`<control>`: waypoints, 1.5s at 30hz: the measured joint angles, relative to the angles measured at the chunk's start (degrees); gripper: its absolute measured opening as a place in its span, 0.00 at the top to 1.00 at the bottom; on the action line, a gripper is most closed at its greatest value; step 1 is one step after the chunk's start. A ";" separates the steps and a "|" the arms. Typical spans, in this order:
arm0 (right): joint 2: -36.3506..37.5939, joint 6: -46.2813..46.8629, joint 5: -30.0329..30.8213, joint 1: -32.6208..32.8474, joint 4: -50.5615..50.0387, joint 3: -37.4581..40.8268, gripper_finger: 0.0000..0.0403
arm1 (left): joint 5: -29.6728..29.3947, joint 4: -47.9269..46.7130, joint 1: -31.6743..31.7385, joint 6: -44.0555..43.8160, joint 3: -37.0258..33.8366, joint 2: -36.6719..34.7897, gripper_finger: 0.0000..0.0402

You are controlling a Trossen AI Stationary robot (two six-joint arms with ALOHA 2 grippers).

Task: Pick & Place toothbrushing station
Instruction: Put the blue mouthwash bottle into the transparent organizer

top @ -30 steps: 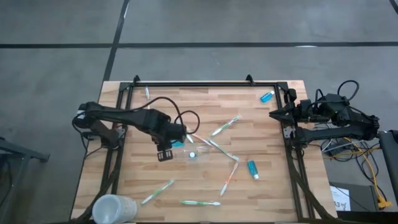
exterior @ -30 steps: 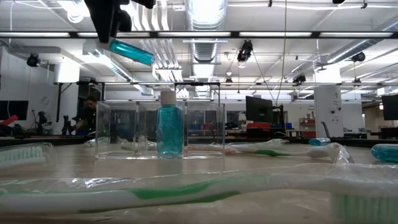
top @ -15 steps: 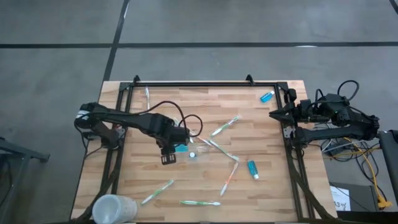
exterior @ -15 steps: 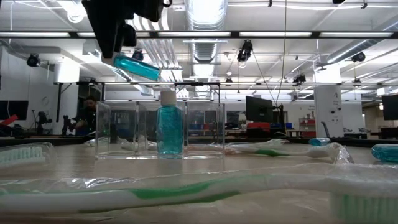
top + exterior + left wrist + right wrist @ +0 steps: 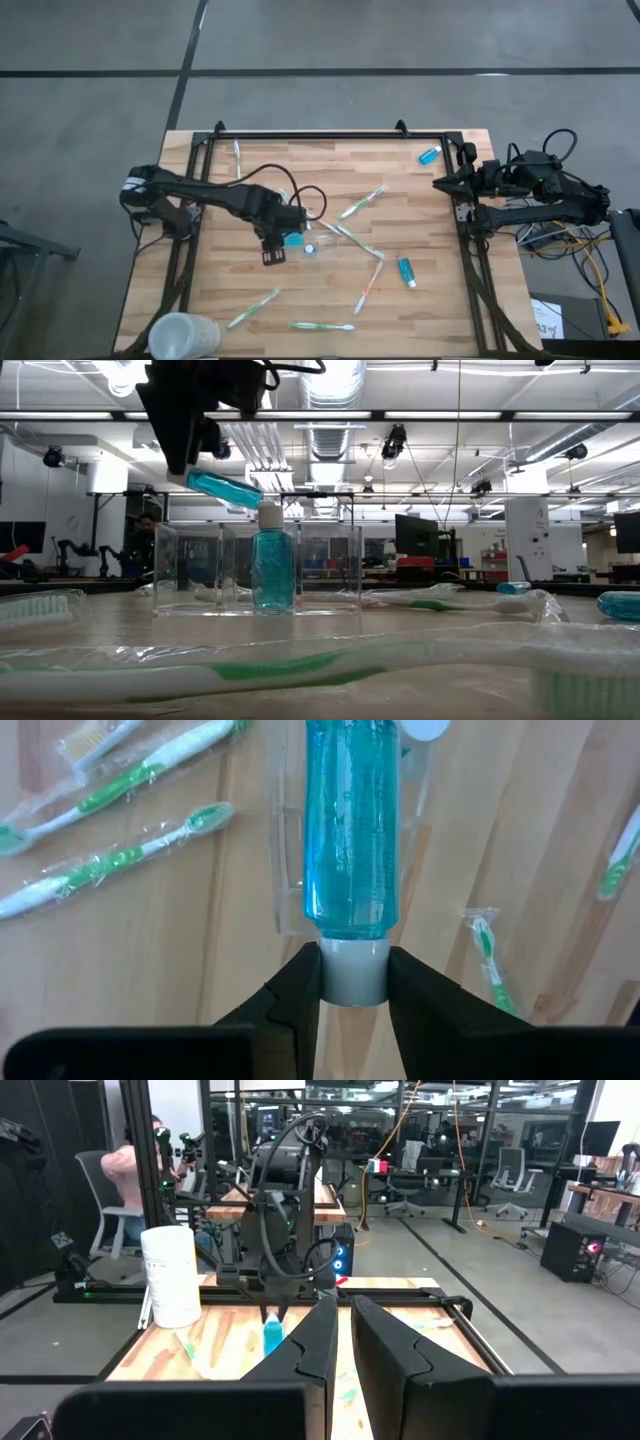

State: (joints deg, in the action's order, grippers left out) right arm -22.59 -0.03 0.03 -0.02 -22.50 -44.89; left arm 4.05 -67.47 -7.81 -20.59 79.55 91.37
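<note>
Right now I am gripping a small blue tube [image 5: 350, 830] by its white cap in my left gripper [image 5: 352, 982], holding it tilted just above the see-through holder [image 5: 256, 570] at mid-table. My right gripper [image 5: 343, 1342] is waiting over the table near its right edge, fingers nearly closed, holding nothing.

A frosted white cup [image 5: 183, 335] stands at the wooden table's [image 5: 240, 290] near-left corner, close beside the black frame.

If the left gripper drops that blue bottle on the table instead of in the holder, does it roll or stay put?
Probably rolls: the bottle looks round and smooth. It appears full of liquid, so likely heavyish for its size. The left gripper grips only its white cap, and the bottle hangs tilted over the clear holder, so it may pivot or slip.
</note>
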 joint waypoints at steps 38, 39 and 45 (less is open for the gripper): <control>0.01 0.00 -0.02 0.01 0.00 -0.01 0.92 | -4.62 3.63 0.09 1.10 4.73 -0.46 0.74; 0.01 0.00 -0.02 -0.01 0.00 0.01 0.92 | -4.83 3.80 0.09 1.14 5.17 -0.52 0.74; 0.01 0.00 -0.01 0.00 0.00 0.00 0.92 | -5.14 4.73 0.07 1.61 6.49 -0.57 0.74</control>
State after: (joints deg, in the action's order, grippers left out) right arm -22.59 -0.03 0.02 -0.02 -22.50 -44.89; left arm -1.08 -62.74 -7.75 -18.98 86.04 90.80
